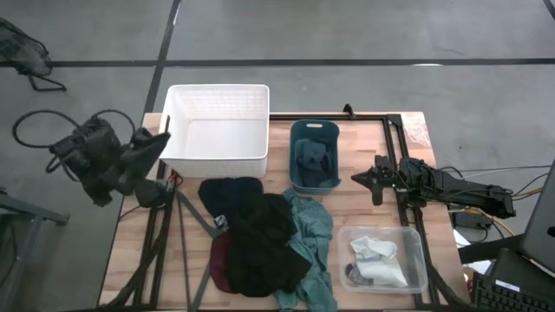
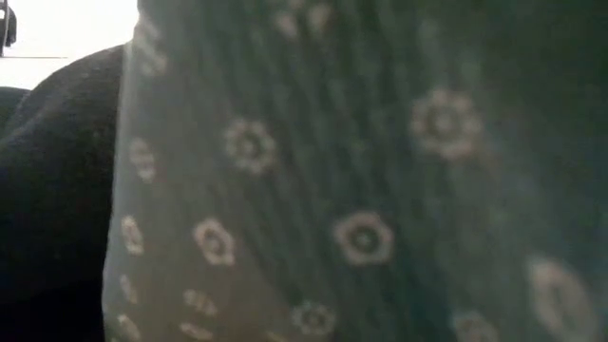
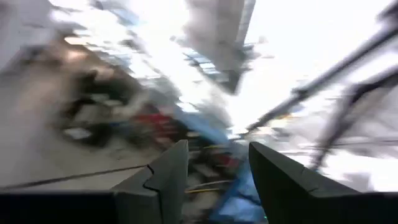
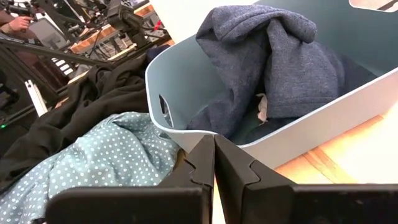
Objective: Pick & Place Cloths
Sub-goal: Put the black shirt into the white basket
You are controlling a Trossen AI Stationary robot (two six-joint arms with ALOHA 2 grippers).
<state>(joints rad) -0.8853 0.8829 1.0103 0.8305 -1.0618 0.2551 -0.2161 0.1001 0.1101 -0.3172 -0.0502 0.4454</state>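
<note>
The left gripper [image 1: 163, 139], open and empty, should reach toward five o'clock, grabbing the black cloth [image 1: 264, 247] high. The right gripper [image 1: 360, 179] waits clenched.

Grey concrete floor [image 1: 347, 30] is seen across frame top, crossed by a dark line. Wooden table [image 1: 364, 156] sits centre; cables [image 1: 35, 130] coiled upper left.

This looks like a robotics lab or workshop. A wooden worktable [image 1: 381, 208] stands on a bare grey concrete floor [image 1: 347, 35] crossed by dark lines. Loose cables [image 1: 35, 130] coil on the raised left arm at nine o'clock, and a keyboard [image 1: 512, 286] sits at four o'clock. The right wrist view shows cluttered benches [image 4: 93, 25] with equipment behind.
</note>
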